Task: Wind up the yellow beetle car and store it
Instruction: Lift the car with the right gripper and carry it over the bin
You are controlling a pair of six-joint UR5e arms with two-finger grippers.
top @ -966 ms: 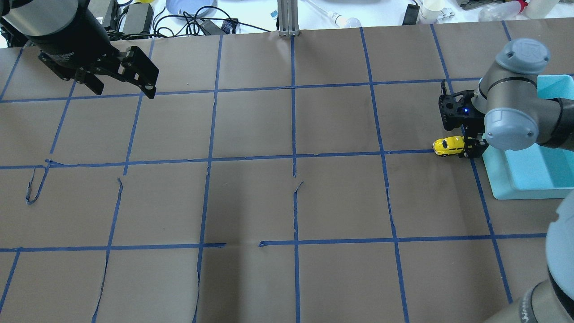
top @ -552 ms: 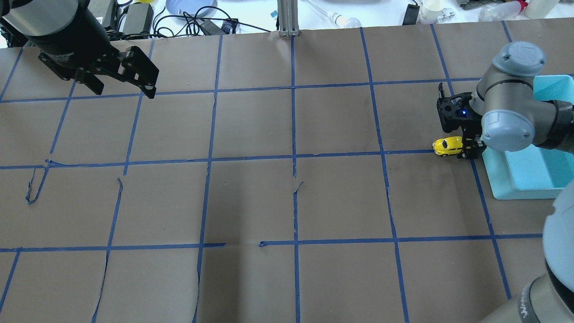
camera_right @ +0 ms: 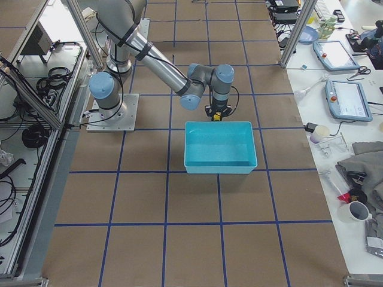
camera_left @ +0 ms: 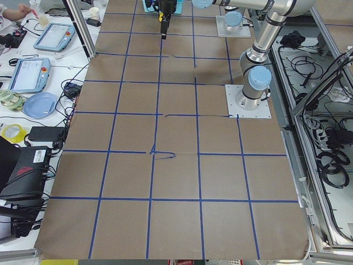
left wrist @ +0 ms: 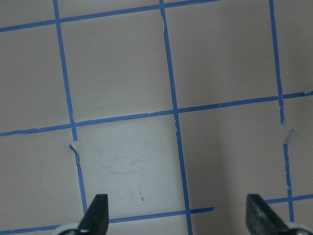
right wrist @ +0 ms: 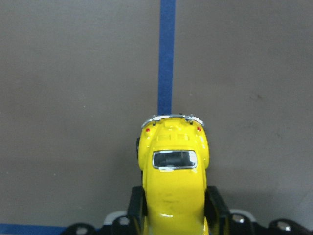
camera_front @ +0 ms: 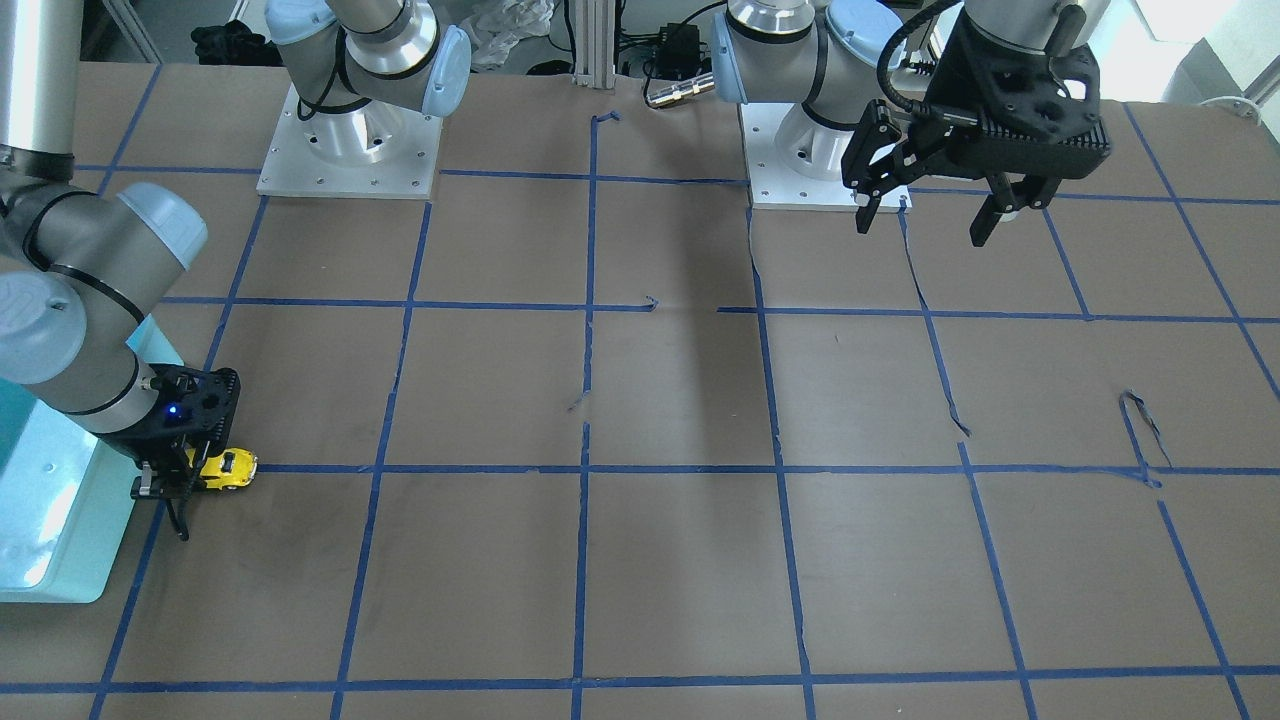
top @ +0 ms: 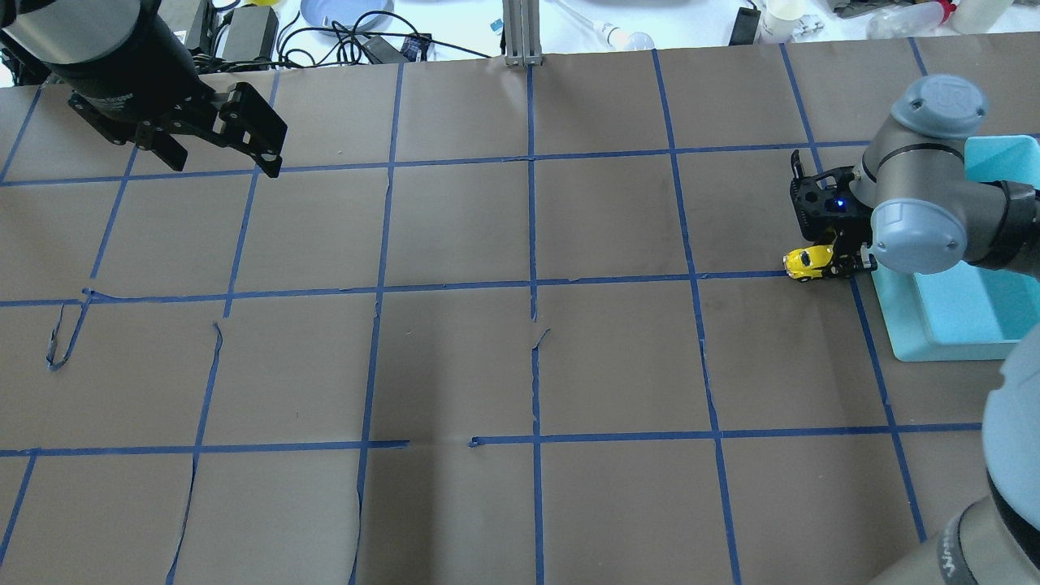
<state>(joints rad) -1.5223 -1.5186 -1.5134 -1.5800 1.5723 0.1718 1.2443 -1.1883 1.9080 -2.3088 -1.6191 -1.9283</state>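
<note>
Since the right fingers [right wrist: 137, 210] are pinched onto the flanks of the yellow beetle car [right wrist: 172, 156] about its middle, with its tail pointing away along a blue tape line [right wrist: 166, 54], the hold looks sound. Car sits well in from the right edge of the worktop [top: 520, 366], just beside the teal bin [top: 894, 325]; cannot tell whether the wheels touch the paper. Left fingers [left wrist: 97, 215] spread wide, empty, raised over the middle part of the worktop.

Risks, as judged:
- The rounded glossy body could pivot or squirt out of the pinch during pull-back.
- With too little downward load the wheels would skid and the spring gets no wind.
- A wound car let go outside the bin would run off across the worktop.
- The wrist is close to the bin wall for the lift-over.
</note>
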